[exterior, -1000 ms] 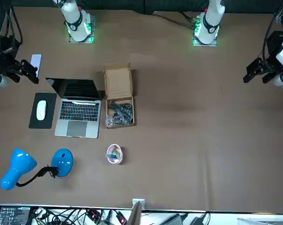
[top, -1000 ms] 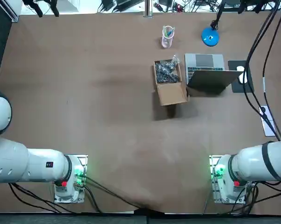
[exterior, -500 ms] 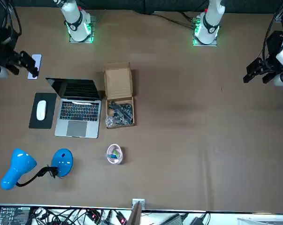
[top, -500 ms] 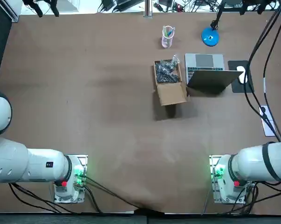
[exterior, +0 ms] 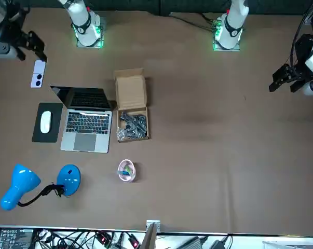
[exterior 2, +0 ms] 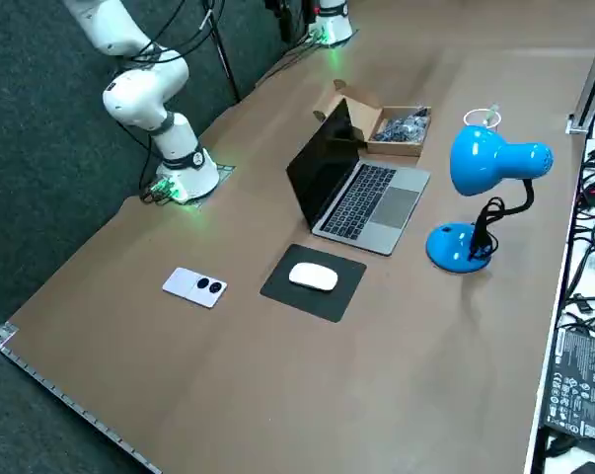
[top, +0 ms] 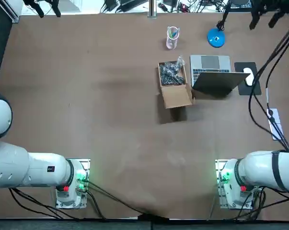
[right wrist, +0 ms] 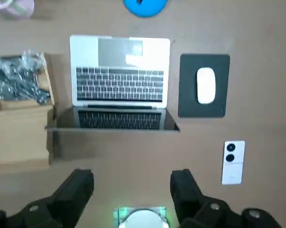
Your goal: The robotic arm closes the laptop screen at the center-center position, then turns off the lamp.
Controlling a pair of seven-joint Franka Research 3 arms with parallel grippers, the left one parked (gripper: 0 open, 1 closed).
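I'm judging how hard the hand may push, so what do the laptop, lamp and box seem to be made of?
Laptop: likely metal, with a matte silver body and a dark screen. Lamp: smooth glossy blue shell, plastic or painted metal; I can't tell which. Box: plain brown cardboard, flaps open. The right hand hovers open high above the table, on the lid side of the laptop.

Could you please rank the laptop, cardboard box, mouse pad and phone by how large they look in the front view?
Largest to smallest:
1. laptop
2. cardboard box, open flap included, somewhat smaller
3. mouse pad
4. phone
The right end effector hangs open off the laptop's lid side, near the phone.
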